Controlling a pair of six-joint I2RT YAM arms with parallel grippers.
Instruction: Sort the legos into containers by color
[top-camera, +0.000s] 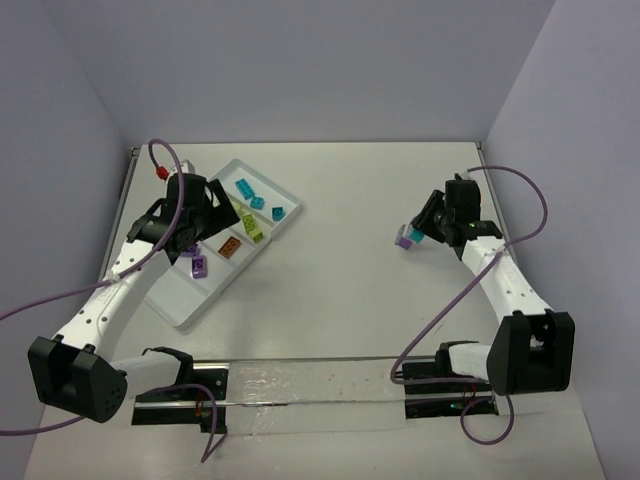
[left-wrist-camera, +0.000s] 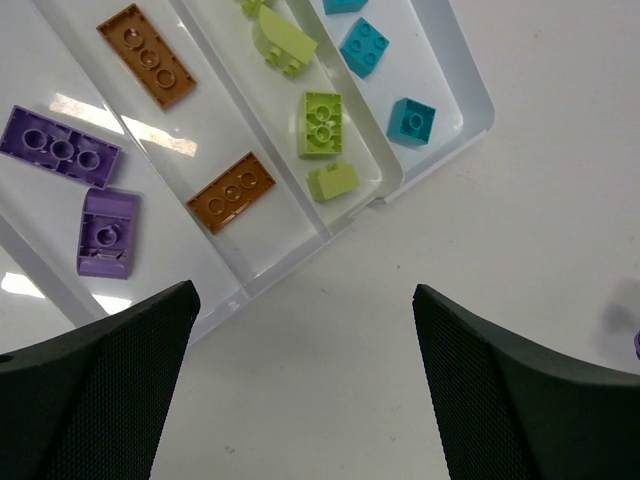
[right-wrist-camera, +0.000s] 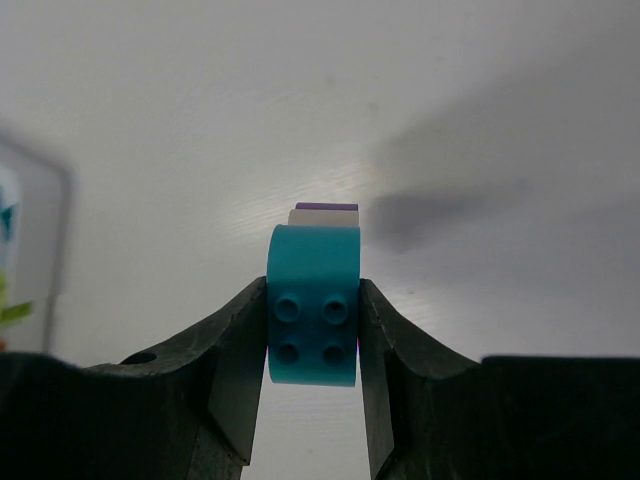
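Note:
My right gripper (top-camera: 418, 236) is shut on a teal lego (right-wrist-camera: 312, 315), its four studs facing the wrist camera and its sides pinched by both fingers. A purple lego (right-wrist-camera: 327, 207) shows just beyond it, joined to it and held up with it. The white tray (top-camera: 180, 295) of containers lies at the left. Its compartments (left-wrist-camera: 215, 130) hold purple legos (left-wrist-camera: 60, 147), orange-brown legos (left-wrist-camera: 231, 192), lime green legos (left-wrist-camera: 322, 124) and teal legos (left-wrist-camera: 411, 120), one color each. My left gripper (left-wrist-camera: 305, 380) hangs open above the tray's edge (top-camera: 192, 240), holding nothing.
Bare grey table lies between the tray and the right gripper. Grey walls close in the back and both sides. Purple cables (top-camera: 520, 190) loop off both arms. A shiny strip (top-camera: 310, 385) between the arm bases runs along the near edge.

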